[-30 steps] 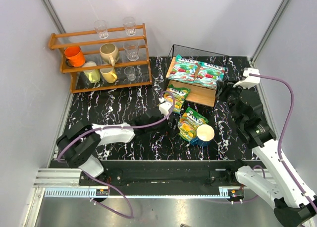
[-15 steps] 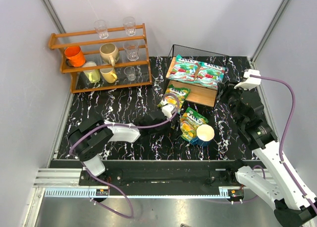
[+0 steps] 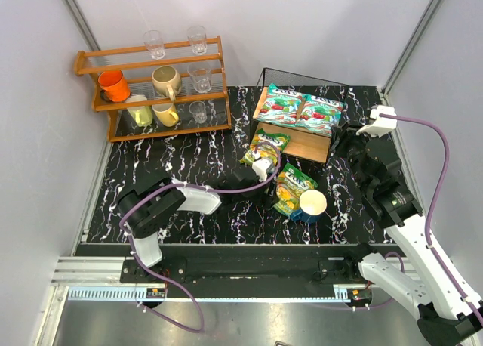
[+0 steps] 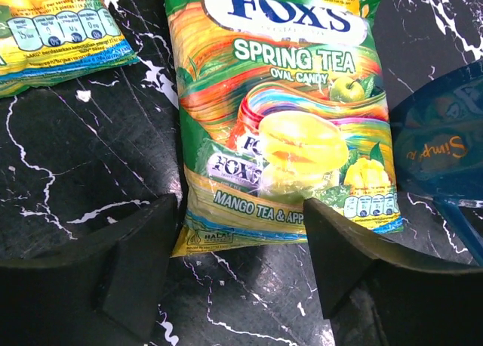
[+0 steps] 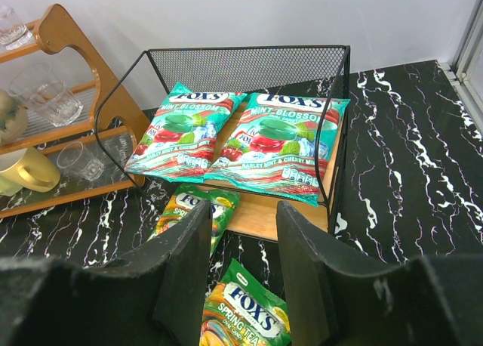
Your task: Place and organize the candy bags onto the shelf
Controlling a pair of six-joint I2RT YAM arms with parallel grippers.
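left claw (image 4: 238, 221) is nearer - jaws wide, astride the near end of the yellow-green bag (image 4: 279, 112). bag lies at 12, long axis 12-to-6 - not gripped yet.

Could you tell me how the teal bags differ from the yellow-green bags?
The teal bags lie on the shelf's top board; the yellow-green bags lie on the table. The teal pair sit edge to edge; the yellow-green pair lie apart. All show their printed fronts.

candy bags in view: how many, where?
4: left teal bag, right teal bag side by side on shelf top tier; yellow-green bag on table at shelf front; Spring Tea bag beside cup. Others may be stacked underneath.
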